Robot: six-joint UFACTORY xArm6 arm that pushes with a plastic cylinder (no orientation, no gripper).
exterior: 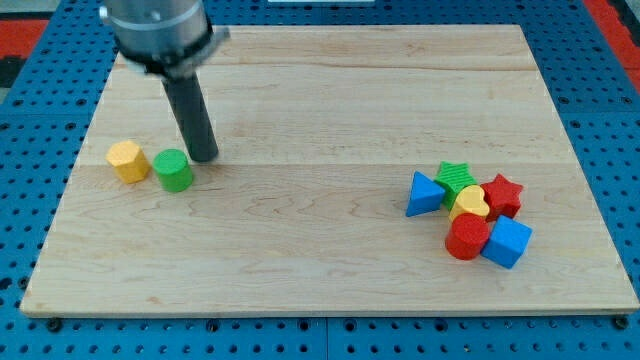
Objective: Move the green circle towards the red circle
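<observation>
The green circle (174,170) is a short green cylinder at the view's left on the wooden board (330,110). The red circle (467,237) is a red cylinder in a cluster of blocks at the view's right. My tip (204,157) rests on the board just right of and slightly above the green circle, close to it or touching it. The dark rod rises from the tip to the arm's grey body at the view's top left.
A yellow hexagon block (128,160) lies just left of the green circle. Around the red circle lie a blue triangle (424,194), a green star (457,178), a red star (503,195), a yellow heart (470,205) and a blue cube (507,243).
</observation>
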